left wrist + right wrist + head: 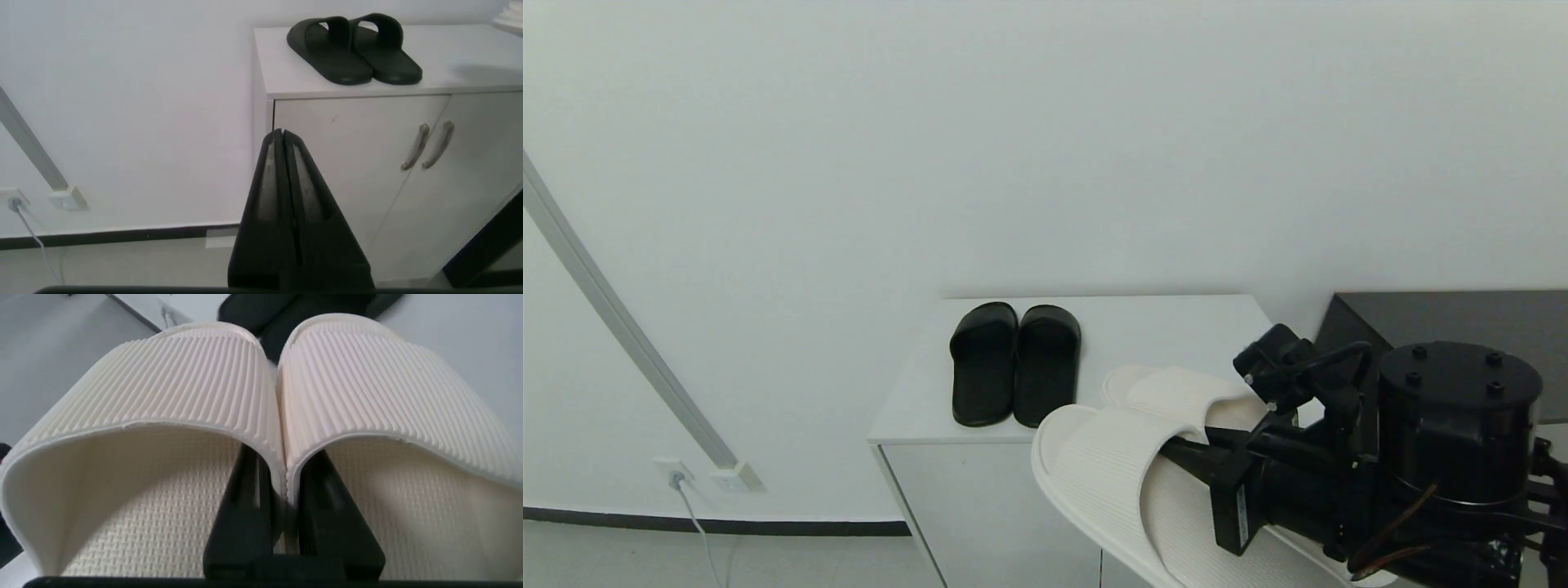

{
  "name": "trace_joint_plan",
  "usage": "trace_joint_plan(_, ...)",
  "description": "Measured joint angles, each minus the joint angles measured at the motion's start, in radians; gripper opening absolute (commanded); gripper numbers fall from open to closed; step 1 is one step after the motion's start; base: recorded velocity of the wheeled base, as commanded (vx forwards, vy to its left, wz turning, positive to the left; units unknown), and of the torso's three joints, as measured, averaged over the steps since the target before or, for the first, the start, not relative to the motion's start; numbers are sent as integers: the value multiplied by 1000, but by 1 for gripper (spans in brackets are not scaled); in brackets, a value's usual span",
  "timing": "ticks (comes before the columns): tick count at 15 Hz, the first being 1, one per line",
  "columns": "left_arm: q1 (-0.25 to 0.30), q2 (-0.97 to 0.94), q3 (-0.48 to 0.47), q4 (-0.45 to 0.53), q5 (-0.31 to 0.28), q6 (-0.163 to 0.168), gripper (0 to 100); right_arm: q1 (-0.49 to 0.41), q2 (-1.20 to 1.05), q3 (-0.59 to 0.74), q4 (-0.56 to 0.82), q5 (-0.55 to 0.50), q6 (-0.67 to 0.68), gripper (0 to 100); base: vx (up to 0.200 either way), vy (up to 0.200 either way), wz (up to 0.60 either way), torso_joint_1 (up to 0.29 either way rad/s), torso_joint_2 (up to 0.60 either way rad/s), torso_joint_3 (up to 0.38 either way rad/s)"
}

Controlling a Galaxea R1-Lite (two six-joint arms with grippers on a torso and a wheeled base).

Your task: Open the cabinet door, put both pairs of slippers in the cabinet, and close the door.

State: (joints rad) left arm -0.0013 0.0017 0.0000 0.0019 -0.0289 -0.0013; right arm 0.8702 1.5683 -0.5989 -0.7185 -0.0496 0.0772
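The right gripper is clamped on the touching inner sides of the white slippers, holding the pair in the air near the cabinet, whose doors look shut, with the black slippers on top. The left gripper is pressed closed and empty, facing the cabinet front. It should probably pull a door handle wide open first, while the right holds its pinch firm and the pair level.
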Motion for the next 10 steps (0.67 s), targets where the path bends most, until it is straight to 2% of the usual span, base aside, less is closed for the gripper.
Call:
trace_joint_plan(3,0,0,0,-1,0,0,0,1,-6,4,-2,1,1,0,-200,0,0,-10,-1,10)
trace_joint_plan(10,0,0,0,0,0,1,0,-5,-5,22,-4,-1,0,0,0,0,0,0,0,0)
